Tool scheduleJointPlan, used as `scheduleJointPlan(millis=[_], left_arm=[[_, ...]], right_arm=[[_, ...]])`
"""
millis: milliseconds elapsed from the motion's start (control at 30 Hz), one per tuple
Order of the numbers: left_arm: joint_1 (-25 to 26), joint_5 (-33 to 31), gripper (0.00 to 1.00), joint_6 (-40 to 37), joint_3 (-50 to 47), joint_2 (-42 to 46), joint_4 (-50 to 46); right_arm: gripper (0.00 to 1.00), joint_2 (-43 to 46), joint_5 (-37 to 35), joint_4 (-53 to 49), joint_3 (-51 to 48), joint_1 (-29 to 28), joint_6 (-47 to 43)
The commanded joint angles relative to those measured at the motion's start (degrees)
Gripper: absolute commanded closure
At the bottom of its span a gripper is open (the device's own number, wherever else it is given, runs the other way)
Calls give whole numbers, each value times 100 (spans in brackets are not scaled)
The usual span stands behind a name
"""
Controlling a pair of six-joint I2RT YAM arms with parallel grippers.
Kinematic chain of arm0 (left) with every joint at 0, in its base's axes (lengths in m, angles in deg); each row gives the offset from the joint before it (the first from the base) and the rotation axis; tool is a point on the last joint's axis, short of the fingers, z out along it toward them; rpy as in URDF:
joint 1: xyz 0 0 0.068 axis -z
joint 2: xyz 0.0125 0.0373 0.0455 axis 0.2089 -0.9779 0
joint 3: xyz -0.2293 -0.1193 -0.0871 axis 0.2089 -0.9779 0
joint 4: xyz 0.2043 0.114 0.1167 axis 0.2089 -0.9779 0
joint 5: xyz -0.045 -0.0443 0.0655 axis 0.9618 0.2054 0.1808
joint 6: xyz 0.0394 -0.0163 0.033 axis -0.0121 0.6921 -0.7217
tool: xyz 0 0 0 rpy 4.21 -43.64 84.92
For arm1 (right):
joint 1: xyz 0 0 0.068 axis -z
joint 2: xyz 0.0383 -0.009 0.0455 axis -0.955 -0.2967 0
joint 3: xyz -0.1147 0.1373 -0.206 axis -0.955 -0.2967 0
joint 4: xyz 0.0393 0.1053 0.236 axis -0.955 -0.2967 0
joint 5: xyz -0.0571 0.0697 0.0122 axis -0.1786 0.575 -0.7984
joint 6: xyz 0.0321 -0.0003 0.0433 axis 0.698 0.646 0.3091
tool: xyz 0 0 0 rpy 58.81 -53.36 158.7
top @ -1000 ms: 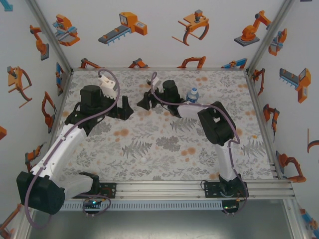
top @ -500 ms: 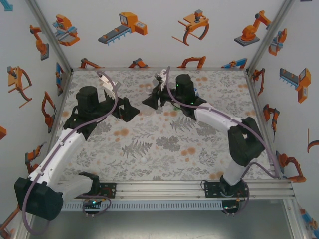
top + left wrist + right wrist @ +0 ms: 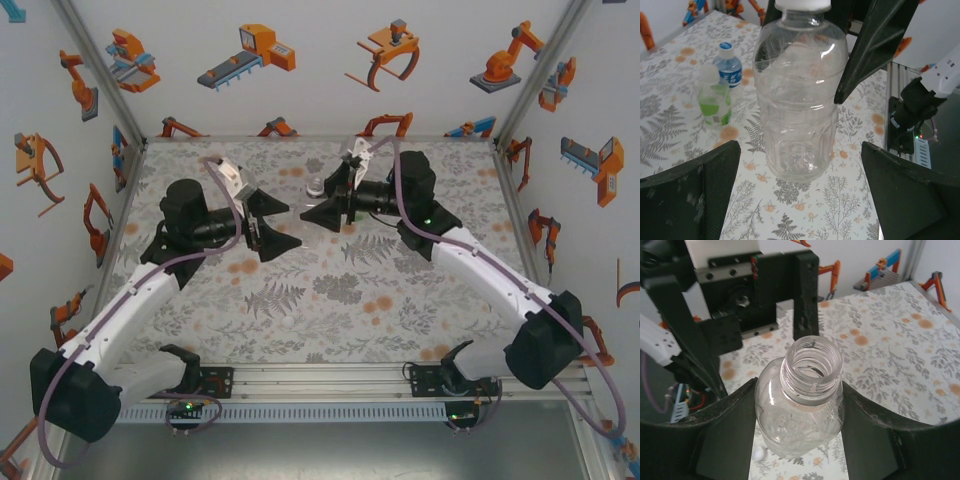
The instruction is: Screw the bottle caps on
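**Operator:** State the illumination in the overhead view.

**Technician:** Bright, even and diffuse. The table [image 3: 330,300] carries only faint, soft-edged shadows. No glare, and focus is sharp across the frame.

**Operator:** And the left wrist view?

**Technician:** White glare streaks cross the shoulder of the clear bottle [image 3: 799,100]. The fingers [image 3: 695,195] of the left tool [image 3: 800,150] read dark, slightly soft and low in detail. The green-tinted bottle [image 3: 715,102] behind is mildly blurred.

**Operator:** And the right wrist view?

**Technician:** The neck of the clear bottle is sharp, with small highlights on its rim. The fingers [image 3: 725,440] of the right tool [image 3: 799,390] are near-black and soft in the foreground. The background is bright and slightly out of focus.
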Motion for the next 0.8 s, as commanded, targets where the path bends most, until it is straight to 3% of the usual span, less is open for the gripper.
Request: scheduleJointPlan(millis=[0, 300, 767], left_arm=[[138, 466, 2, -364, -76, 73, 494], [379, 1040, 12, -300, 235, -370, 546], [775, 1127, 28, -177, 460, -671, 708]], right_arm=[[61, 321, 549, 382, -158, -9, 427], [61, 587, 1104, 1425, -397, -53, 951], [65, 678, 417, 1874, -557, -97, 859]])
